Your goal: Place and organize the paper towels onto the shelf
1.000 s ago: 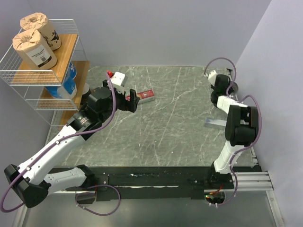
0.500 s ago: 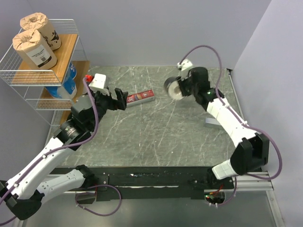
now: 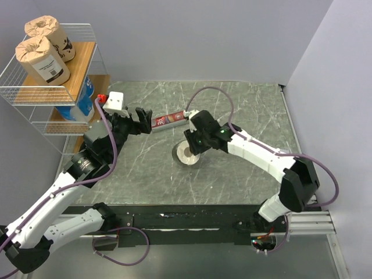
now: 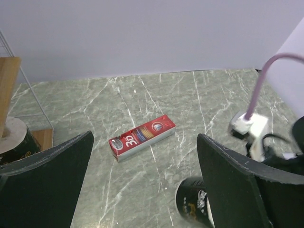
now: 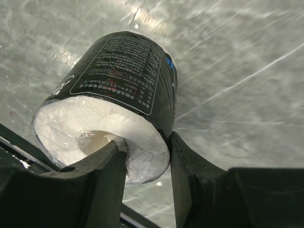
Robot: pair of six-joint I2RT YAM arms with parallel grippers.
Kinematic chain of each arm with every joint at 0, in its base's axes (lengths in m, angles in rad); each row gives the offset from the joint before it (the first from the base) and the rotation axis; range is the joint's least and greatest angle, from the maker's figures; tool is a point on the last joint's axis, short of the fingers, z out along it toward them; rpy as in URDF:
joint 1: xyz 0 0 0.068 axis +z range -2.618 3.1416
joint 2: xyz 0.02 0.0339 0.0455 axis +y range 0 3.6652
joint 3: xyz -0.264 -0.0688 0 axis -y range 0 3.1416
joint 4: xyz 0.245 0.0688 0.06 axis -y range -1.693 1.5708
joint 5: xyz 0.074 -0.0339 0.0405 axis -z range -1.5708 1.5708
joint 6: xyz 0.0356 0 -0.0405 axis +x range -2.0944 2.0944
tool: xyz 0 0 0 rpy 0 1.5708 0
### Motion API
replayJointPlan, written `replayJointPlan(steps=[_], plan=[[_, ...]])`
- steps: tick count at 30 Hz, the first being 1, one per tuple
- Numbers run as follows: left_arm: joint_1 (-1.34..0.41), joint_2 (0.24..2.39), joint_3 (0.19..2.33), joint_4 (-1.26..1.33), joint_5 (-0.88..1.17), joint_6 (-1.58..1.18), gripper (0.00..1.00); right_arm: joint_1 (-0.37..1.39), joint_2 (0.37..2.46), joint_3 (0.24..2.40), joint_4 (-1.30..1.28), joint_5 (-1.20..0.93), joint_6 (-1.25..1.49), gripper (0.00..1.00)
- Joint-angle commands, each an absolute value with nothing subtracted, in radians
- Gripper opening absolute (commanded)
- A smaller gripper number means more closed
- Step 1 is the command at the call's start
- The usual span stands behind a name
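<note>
Both arms share one build: white shells on the long links and rounded black housings at the joints. On the left arm (image 3: 52, 195) and the right arm (image 3: 261, 154) alike, a purple cable (image 3: 212, 93) runs in loose loops. The left wrist carries a white camera block (image 3: 116, 102) with a red plug (image 3: 102, 97). The left gripper (image 3: 146, 119) has broad matte-black fingers (image 4: 52, 175) — one edge scuffed pale. The right gripper (image 3: 188, 149) has black, thick, smooth-faced fingers (image 5: 97, 185).
</note>
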State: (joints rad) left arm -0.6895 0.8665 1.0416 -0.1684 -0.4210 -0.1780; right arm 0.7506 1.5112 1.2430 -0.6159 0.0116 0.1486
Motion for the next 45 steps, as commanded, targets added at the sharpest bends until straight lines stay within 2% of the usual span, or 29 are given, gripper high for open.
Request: replayJointPlan(steps=[1, 6, 13, 17, 25, 32, 39, 45], plan=[[-0.687, 0.844, 1.028, -0.104, -0.442, -0.166, 0.96, 0.772, 1.549, 1.313, -0.606, 0.061, 0.291, 0.29], [-0.687, 0.873, 1.026, -0.106, -0.434, -0.156, 0.97, 0.773, 1.606, 1.336, -0.624, 0.067, 0.328, 0.34], [-0.690, 0.917, 1.026, -0.109, -0.376, -0.130, 0.96, 0.775, 1.588, 1.345, -0.638, 0.078, 0.354, 0.53], [-0.696, 0.966, 1.051, -0.130, -0.316, -0.111, 0.96, 0.772, 1.485, 1.312, -0.647, 0.100, 0.344, 0.67], [-0.785, 1.161, 1.219, -0.305, -0.271, -0.120, 0.96, 0.723, 1.163, 1.028, -0.581, 0.274, 0.364, 0.69], [-0.890, 1.359, 1.368, -0.443, -0.255, -0.251, 0.99, 0.575, 0.821, 0.829, -0.586, 0.293, 0.445, 0.70], [-0.994, 1.535, 1.399, -0.479, -0.212, -0.379, 0.95, 0.555, 0.649, 0.769, -0.640, 0.339, 0.410, 0.72], [-1.015, 1.629, 1.400, -0.453, -0.147, -0.394, 0.91, 0.554, 0.586, 0.741, -0.649, 0.359, 0.408, 0.79]])
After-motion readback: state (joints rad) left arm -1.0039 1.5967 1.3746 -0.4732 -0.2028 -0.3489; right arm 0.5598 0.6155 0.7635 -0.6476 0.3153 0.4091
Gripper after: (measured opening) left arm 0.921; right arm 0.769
